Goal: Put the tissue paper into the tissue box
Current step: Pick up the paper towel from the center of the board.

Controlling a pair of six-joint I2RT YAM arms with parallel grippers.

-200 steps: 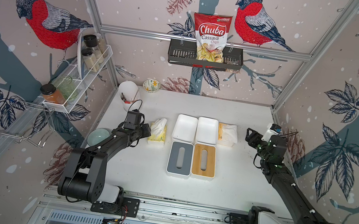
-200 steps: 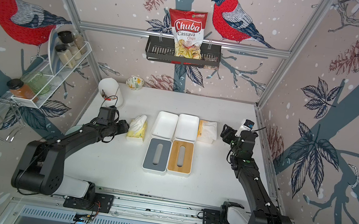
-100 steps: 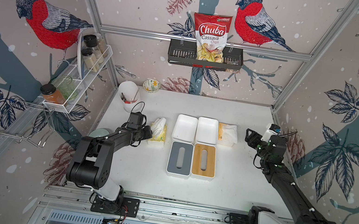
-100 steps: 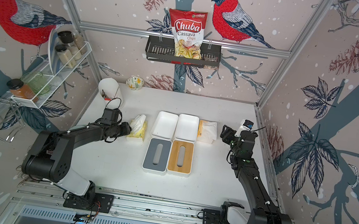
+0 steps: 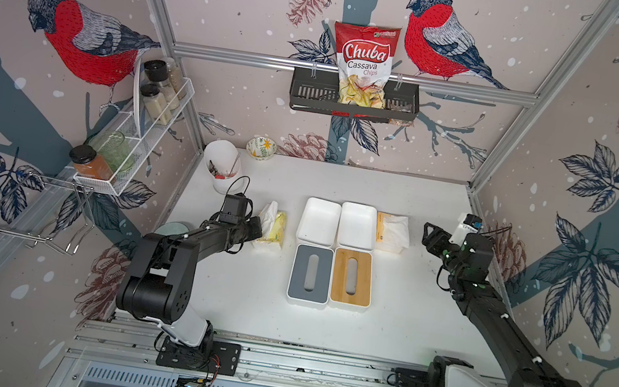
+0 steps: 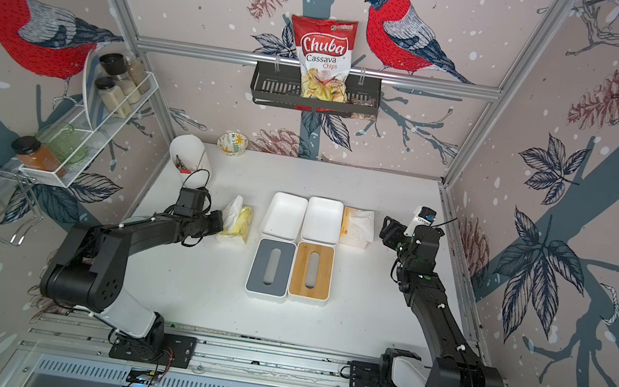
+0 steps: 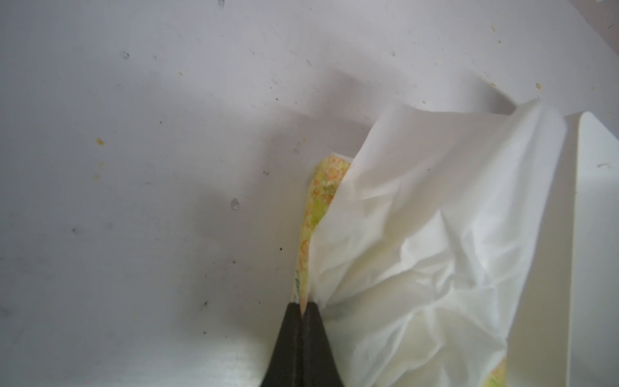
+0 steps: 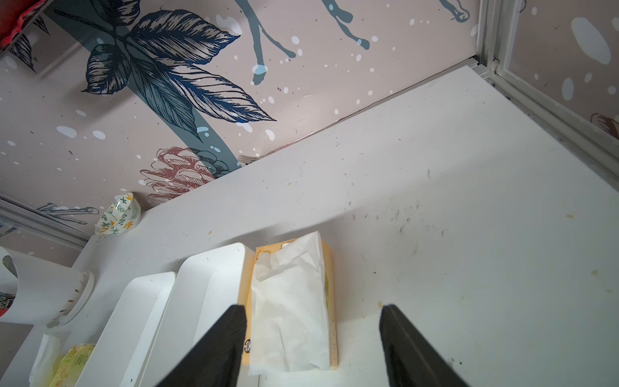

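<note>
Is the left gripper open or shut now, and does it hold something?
Shut. In the left wrist view, the left gripper has its fingertips pressed together on the edge of the yellow tissue pack.

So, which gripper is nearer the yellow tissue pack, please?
Left. The left gripper is shut on the yellow tissue pack; the right gripper hangs open far off, beside the orange tissue pack.

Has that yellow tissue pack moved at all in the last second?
No. The yellow tissue pack lies just as close beside the open white box as before.

The tabletop point(image 5: 239, 309) lies open at six o'clock of the grey lid point(image 5: 302, 254); a white cup point(image 5: 221, 157) stands at ten o'clock.
</note>
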